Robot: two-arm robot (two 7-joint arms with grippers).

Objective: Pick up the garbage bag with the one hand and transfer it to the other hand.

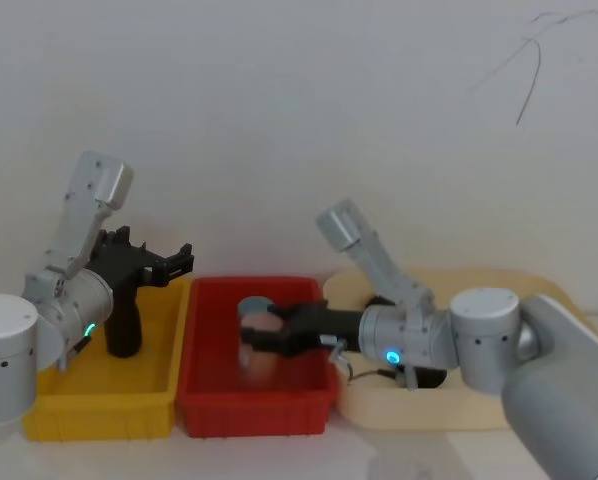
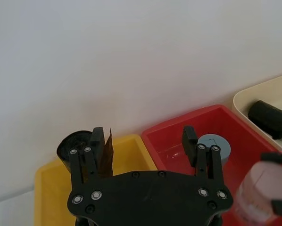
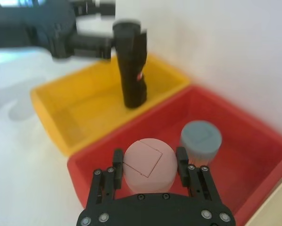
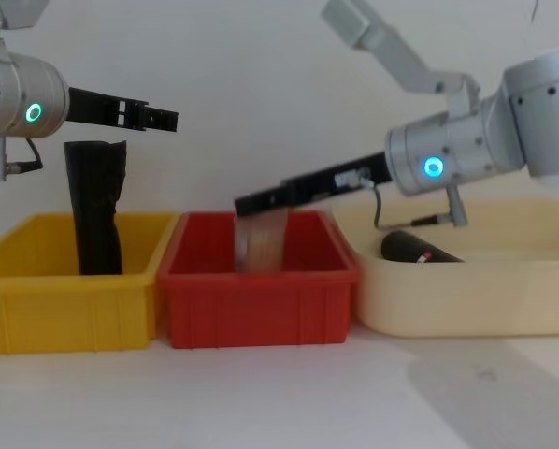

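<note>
Here the garbage bag (image 4: 418, 249) lies in the cream tray (image 4: 466, 299), untouched. The right end effector (image 3: 149, 162), over the red bin (image 1: 255, 400), is clamped on a pale pink cylinder (image 3: 148, 165). The left end effector (image 2: 143, 141) hangs spread wide above the yellow bin (image 1: 99, 400), beside an upright black roll (image 4: 94, 206).

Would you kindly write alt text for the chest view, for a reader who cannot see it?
The right gripper holds a pale cylindrical container over the red bin. The left gripper hangs open above the yellow bin, where a tall black roll stands upright. A labelled garbage bag roll lies in the cream tray.
</note>
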